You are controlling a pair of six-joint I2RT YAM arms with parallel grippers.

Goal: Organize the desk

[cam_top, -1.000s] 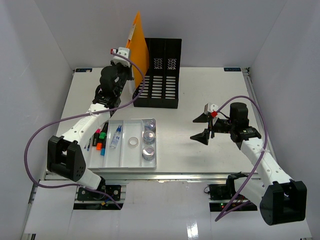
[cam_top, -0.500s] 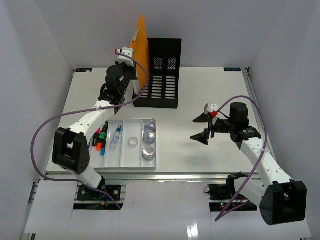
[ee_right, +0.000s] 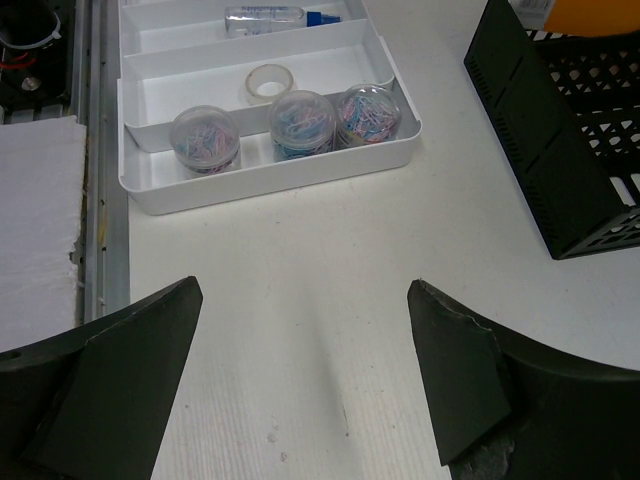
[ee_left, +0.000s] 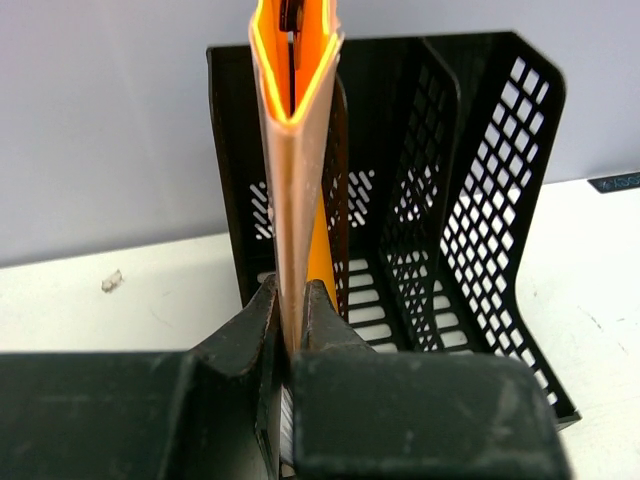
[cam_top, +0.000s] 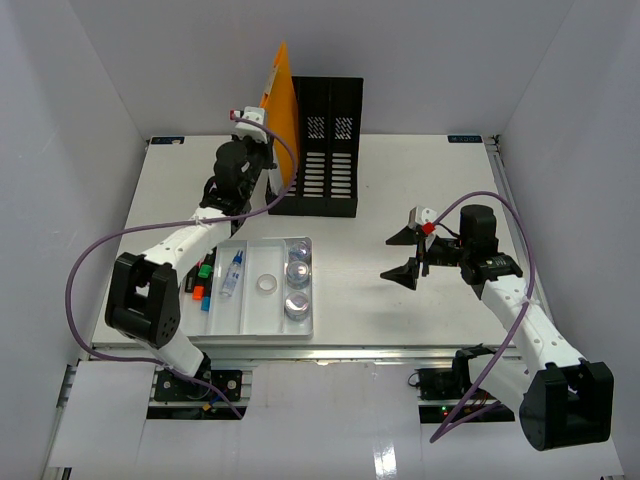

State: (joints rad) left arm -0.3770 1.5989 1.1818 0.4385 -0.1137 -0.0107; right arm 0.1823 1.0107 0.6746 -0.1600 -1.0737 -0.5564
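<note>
Left gripper [ee_left: 292, 318] is clamped on the folder [ee_left: 297, 150], which is held upright at the rack's [ee_left: 450, 200] left slot, far side of the counter [cam_top: 420, 170]. Right gripper [cam_top: 412, 252] is held apart, idle. Filing step judged underway; a straight lowering into the slot is needed next.

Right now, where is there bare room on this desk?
Bare desk lies between the white tray and the right end effector, and at the far right beside the black file holder. The left is crowded: tray, holder, left end effector gripping the orange folder.
</note>
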